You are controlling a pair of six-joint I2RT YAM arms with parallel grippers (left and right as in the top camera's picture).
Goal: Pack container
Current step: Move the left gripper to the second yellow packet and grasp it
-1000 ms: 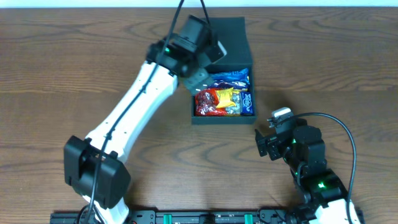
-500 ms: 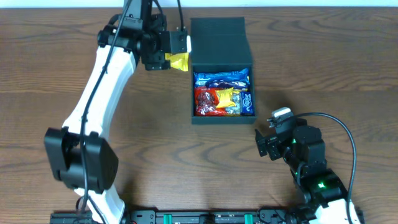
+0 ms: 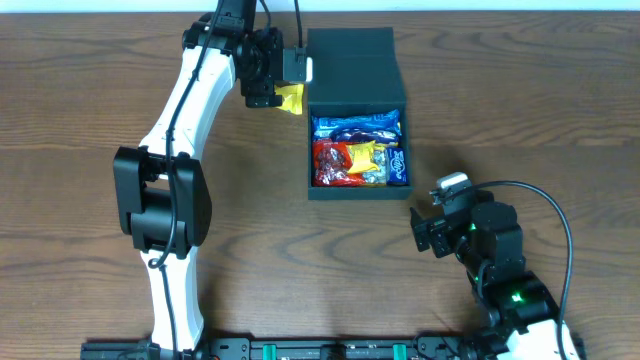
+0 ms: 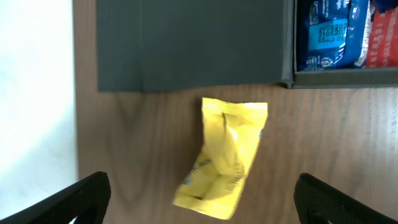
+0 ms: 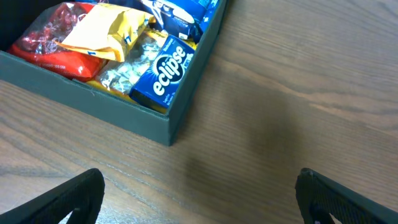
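The container (image 3: 358, 193) is a dark square box. Its lid flap (image 3: 350, 65) lies open at the far side. The box holds several snack packets in blue, red and yellow. A yellow snack packet (image 3: 291, 98) lies on the table just left of the lid. My left gripper (image 3: 277, 88) hovers over it, open. In the left wrist view the packet (image 4: 225, 158) sits between the wide fingers (image 4: 202, 199), below the lid (image 4: 193, 43), and touches neither. My right gripper (image 3: 430, 232) is open and empty, to the front right of the box.
The right wrist view shows the box's near corner (image 5: 169, 127), with an Eclipse gum pack (image 5: 168, 71) and a red packet (image 5: 50, 43) inside. Wooden table surrounds the box. The table's far edge (image 4: 37, 93) is close to the left gripper.
My left arm swung off the box to its left side. The yellow packet now shows on the table beside the lid. The right arm has not moved.
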